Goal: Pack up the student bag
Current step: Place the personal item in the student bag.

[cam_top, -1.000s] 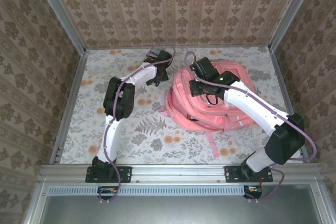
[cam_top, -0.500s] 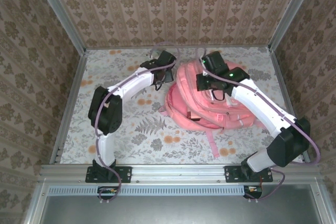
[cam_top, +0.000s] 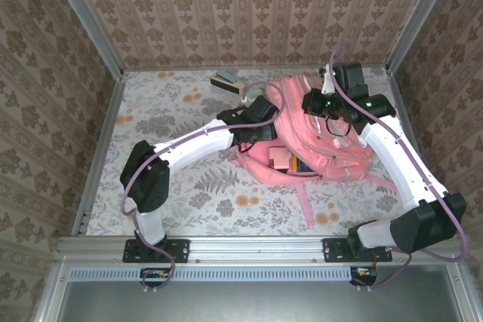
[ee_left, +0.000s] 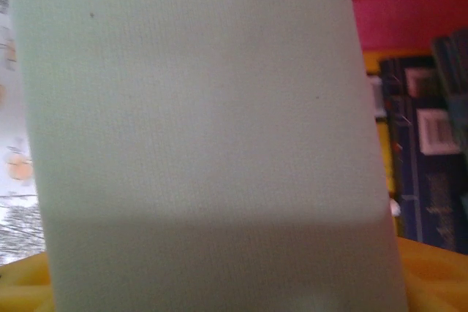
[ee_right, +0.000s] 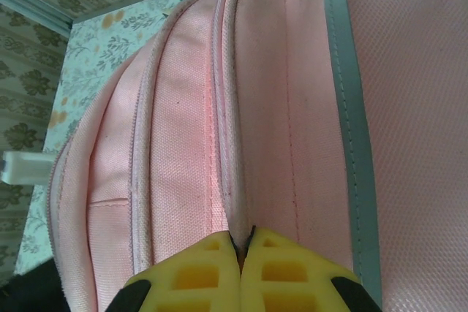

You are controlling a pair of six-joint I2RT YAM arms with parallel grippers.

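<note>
Desk (cam_top: 173, 186): floral cloth, walled on three sides
Student bag (cam_top: 332, 148): right of centre in the top view, lying on the desk, biggest item there
Change, bag: a second ago it lay slumped shut under the right arm; now its upper layer is drawn toward the upper right. The mouth gapes on the lower left side, showing a dark blue book (cam_top: 303, 165) and a peach-coloured item (cam_top: 278, 159) inside
Change, left arm: swung from the far edge at upper centre across to the bag's mouth
Meaning: judged, the opening is ready and loading is under way; the next item looks about to go in
Left hand (cam_top: 259, 122): at the mouth's left edge; jaws stand wide, gripping a pale green flat item (ee_left: 205, 129), probably a notebook, with the pads (ee_left: 431, 272) against its sides; the blue book lies just beyond it
Right hand (ee_right: 245, 248): clenched, tips pinching a fold of pink fabric beside a zip line, holding the bag open
Grey-green block (cam_top: 225, 79): upper centre, alone on the desk, well apart from the bag, not yet packed
</note>
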